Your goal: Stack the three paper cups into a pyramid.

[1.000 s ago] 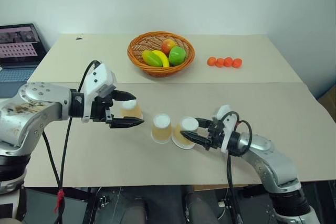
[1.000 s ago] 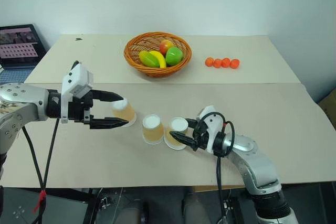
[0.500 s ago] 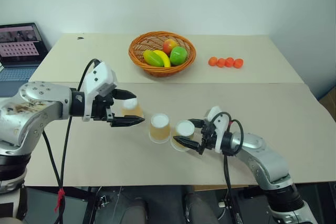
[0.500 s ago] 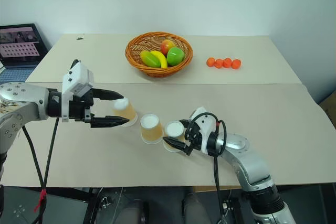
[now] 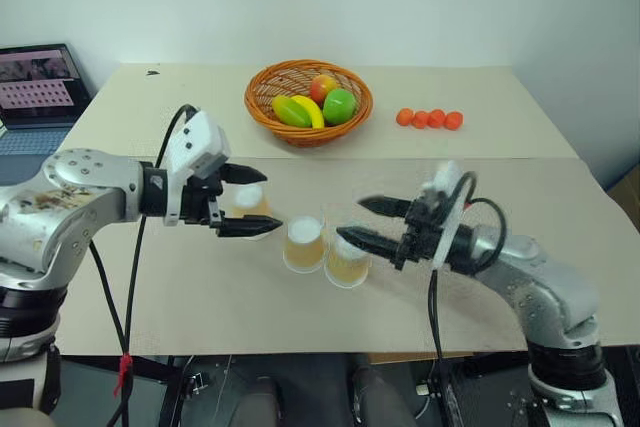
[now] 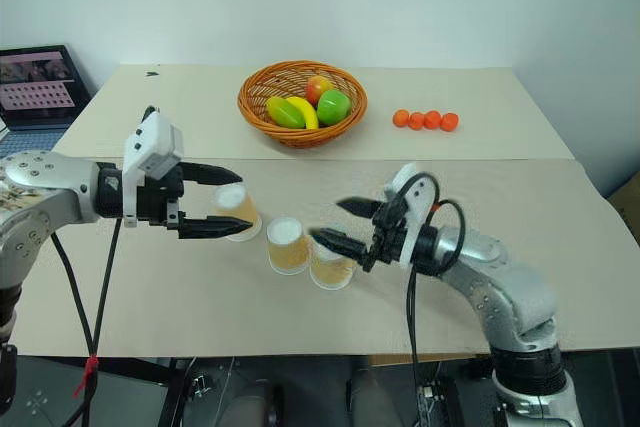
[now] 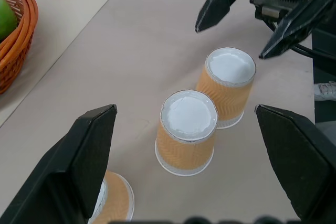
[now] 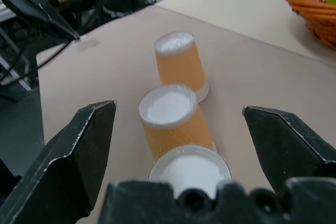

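Left eye view: right gripper [image 5: 368,224] has lifted — jaws now wide; cup [image 5: 347,260] released.

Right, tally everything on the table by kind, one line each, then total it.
Pale orange tapered paper cups: 3
Small round orange fruits: 4
Woven wicker basket: 1
Fruit pieces in the basket: 4 visible
Total: 12

Paper, wicker and matt board

The three paper cups [image 7: 187,132] have ribbed matt sides; the basket [image 5: 308,104] is woven wicker; the desk [image 5: 300,317] is matt beige.
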{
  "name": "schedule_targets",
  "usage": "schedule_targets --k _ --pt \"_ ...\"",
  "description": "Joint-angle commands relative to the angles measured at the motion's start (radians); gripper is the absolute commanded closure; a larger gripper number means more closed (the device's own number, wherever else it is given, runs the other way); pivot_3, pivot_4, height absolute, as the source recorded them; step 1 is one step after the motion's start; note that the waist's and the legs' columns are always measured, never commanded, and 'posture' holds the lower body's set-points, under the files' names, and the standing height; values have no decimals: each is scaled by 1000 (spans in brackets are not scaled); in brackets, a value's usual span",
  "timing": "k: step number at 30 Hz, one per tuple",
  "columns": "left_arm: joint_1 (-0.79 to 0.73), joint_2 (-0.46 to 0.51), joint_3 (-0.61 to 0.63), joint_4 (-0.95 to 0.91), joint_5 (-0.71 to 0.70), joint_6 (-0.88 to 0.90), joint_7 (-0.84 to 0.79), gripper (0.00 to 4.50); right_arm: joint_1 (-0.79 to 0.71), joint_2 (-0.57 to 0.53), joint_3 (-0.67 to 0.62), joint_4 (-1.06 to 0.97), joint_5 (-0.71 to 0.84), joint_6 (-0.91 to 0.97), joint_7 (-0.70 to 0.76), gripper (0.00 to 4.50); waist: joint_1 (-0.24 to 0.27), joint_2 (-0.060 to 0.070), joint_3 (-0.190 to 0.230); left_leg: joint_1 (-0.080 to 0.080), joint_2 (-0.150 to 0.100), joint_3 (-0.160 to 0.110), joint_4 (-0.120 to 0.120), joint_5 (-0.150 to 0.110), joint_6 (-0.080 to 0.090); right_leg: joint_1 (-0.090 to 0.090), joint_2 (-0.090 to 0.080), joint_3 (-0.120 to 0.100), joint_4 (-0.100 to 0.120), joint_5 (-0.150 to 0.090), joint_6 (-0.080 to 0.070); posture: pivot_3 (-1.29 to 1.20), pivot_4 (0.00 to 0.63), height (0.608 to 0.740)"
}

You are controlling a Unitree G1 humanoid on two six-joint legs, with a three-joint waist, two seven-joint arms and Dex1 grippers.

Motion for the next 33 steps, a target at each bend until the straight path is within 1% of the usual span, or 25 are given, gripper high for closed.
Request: schedule_targets --k 1,3,5,7,10,11,13,16,21,23,26,30,33 --pt "25 4 91 40 9 -33 28 0 -39 -113 -74 20 -15 -18 37 13 1 0 0 0 0 0 0 0 0 0 0 0 -1 0 0 0 150 734" --pt "94 13 161 73 2 -53 21 0 -50 -164 -69 56 -40 -41 64 13 -3 0 0 0 0 0 0 0 0 0 0 0 -1 0 0 0 150 734" --pt "195 60 182 107 83 -146 0 0 -64 -201 -56 95 -70 -70 92 13 -13 0 0 1 0 1 -1 0 0 0 0 1 -1 0 0 0 150 734" --pt "236 79 183 121 119 -199 -8 0 -71 -212 -49 116 -84 -88 106 13 -14 0 0 1 0 1 -2 0 0 -1 0 1 -1 1 -2 0 150 734" --pt "364 -49 313 149 119 -290 94 0 -127 -249 -37 180 -99 -106 172 13 -11 0 0 0 0 2 -1 0 0 -1 -1 1 -1 1 -2 0 150 734" --pt "402 -69 328 146 140 -326 109 0 -141 -257 -38 195 -97 -106 190 13 -11 0 0 0 0 2 -1 0 0 -1 -2 1 -1 1 -2 0 150 734" --pt "437 -108 353 138 140 -341 140 0 -154 -280 -38 206 -84 -96 230 13 -7 -1 1 0 0 2 -1 0 0 -1 -2 1 -1 2 -4 0 150 734" --pt "492 -166 377 126 151 -382 188 0 -158 -337 -63 186 -1 -20 306 13 3 -1 1 -1 0 2 -1 0 0 -1 -2 0 -2 4 -6 0 150 734" --pt "564 -249 365 153 205 -473 252 0 -148 -404 -94 149 86 40 364 13 7 -1 1 -1 -1 2 -1 0 0 0 -4 0 -3 4 -6 0 150 734" --pt "590 -269 340 169 245 -525 259 0 -131 -425 -91 131 78 28 377 13 6 -1 1 -1 -1 2 -1 0 0 0 -4 0 -3 4 -6 0 150 734" --pt "596 -307 320 191 265 -568 278 0 -125 -431 -102 115 103 45 369 13 6 -2 1 -1 -1 2 -1 0 0 0 -4 0 -2 4 -6 0 150 734" --pt "596 -360 243 269 352 -689 293 0 -152 -429 -107 76 141 113 298 13 6 -2 1 1 -1 2 -1 0 0 0 -4 0 -2 3 -5 0 150 734" --pt "583 -387 212 300 370 -730 298 0 -150 -442 -112 62 148 133 276 13 5 -2 0 0 -1 2 -1 0 0 0 -3 0 -2 4 -6 0 150 734"
